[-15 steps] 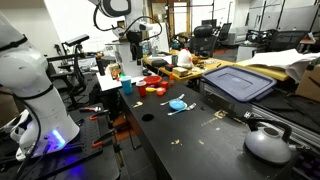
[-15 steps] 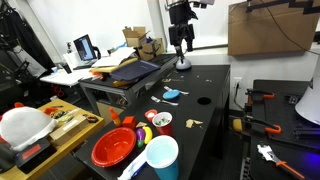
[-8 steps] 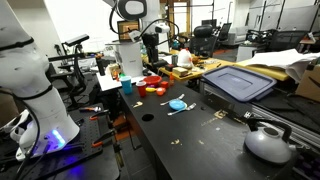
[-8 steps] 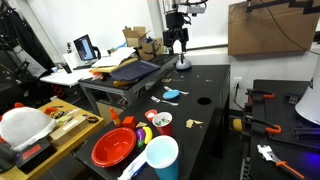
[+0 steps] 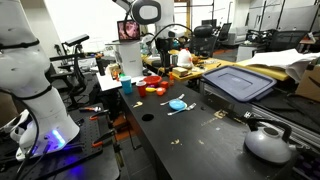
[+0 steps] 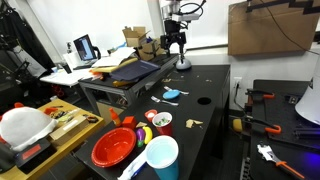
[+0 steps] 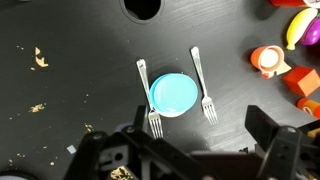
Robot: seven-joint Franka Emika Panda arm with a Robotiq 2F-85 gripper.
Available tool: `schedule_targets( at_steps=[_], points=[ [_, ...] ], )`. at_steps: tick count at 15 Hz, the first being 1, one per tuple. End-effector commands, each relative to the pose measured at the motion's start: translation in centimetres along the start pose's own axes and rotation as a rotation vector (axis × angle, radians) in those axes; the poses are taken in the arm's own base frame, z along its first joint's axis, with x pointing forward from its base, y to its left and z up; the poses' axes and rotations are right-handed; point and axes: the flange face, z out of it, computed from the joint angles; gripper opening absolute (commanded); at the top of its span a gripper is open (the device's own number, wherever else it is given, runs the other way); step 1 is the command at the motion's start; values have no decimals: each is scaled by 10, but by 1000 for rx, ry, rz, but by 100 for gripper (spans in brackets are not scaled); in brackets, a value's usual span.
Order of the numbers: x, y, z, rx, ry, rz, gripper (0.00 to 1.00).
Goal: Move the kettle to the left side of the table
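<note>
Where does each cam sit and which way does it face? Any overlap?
Exterior view: low at the table end beside the kettle, facing along its length; arm and gripper show far back.
Exterior view: opposite end, by the red bowl, facing the kettle; gripper far back.
Wrist view: looks down on the blue plate; open gripper at the bottom edge.
Shared: kettle in both exterior views; blue plate in all three.

Blue plate (image 7: 174, 95) between two forks (image 7: 203, 85), red bowl (image 6: 113, 146)
</note>
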Motion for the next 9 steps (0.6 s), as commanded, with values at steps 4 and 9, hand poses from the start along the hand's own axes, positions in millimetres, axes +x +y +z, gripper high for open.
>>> schedule_targets(
  at_steps=[4, 9],
  points=[
    [13, 7, 1, -7, 16, 89, 100],
    [18, 17, 3, -4, 16, 162, 100]
  ],
)
